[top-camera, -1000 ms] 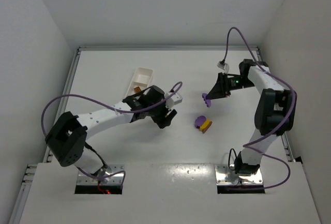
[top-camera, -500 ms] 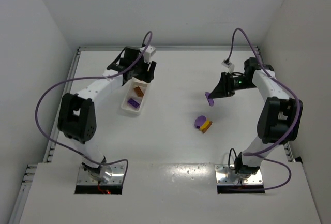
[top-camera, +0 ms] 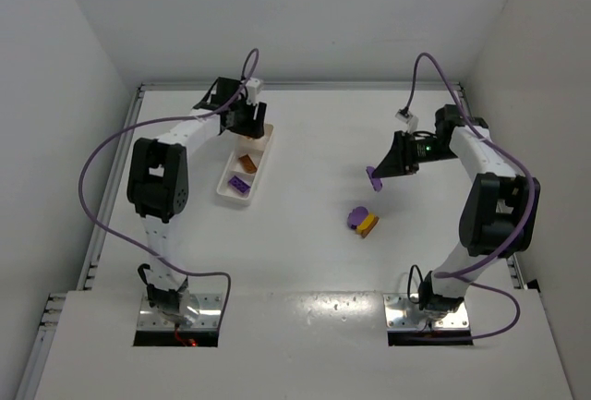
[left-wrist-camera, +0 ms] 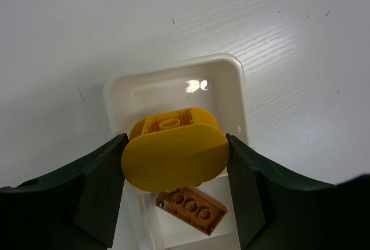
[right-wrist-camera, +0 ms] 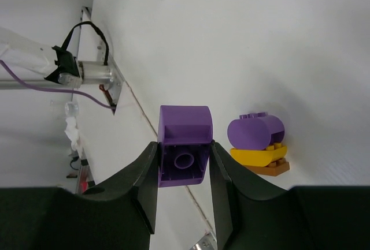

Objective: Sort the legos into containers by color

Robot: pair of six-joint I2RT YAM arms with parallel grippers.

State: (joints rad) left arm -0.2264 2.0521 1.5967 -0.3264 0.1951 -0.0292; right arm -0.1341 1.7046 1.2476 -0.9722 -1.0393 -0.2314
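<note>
Clamping a yellow lego between its fingers, the left gripper is holding it over the far end compartment of the white tray; contact with the compartment floor cannot be told. A brown lego is lying in the middle compartment and a purple lego in the near one. The right gripper is pinching a purple block in the air over the table, well apart from the tray, while a stack of purple over yellow over brown pieces is sitting on the table nearby.
</note>
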